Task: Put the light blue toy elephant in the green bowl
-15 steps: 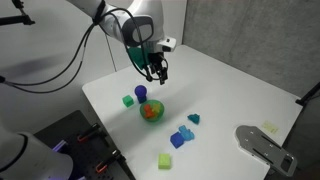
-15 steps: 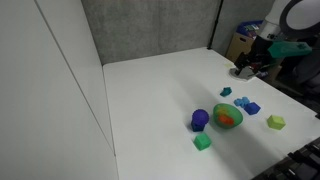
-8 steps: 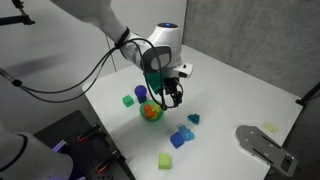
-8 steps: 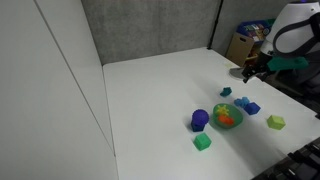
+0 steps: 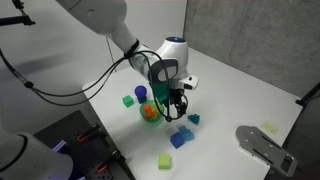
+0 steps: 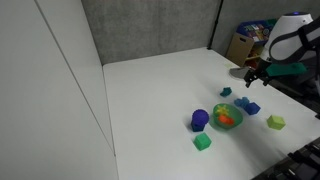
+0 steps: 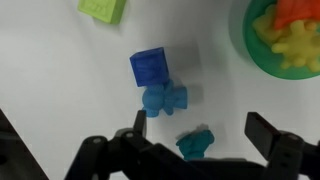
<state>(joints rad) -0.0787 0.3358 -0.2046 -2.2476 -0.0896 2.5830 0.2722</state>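
Toys lay scattered on a white table [image 7: 60, 80], seen from the wrist camera looking straight down. At the top left edge sat a green cube [image 7: 102, 8]. Right of it, nearer the middle, was a blue cube [image 7: 150, 67]. The elephant [image 7: 163, 99] lay on the table just below that cube, touching its lower edge. Below and right of the elephant was a small teal piece [image 7: 195, 143]. At the top right was the bowl [image 7: 243, 45], already holding yellow and orange toys.

The gripper [image 7: 197, 130] hung above the table with its fingers spread wide and nothing held. The teal piece lay in the gap between them, and the elephant sat just outside the gap, towards the left finger. In an exterior view the gripper [image 5: 177, 108] hovered between the bowl [image 5: 151, 112] and the elephant [image 5: 186, 129].

Likely risks: coming straight down from here would probably trap the teal piece, not the elephant. Shifting over the elephant could bring a finger onto the blue cube, because the two touched, pushing the cube or pinching both.

The elephant's long axis ran roughly left to right across the wrist view, about in line with the gap between the fingers. It was too blurred to tell which end was the head.
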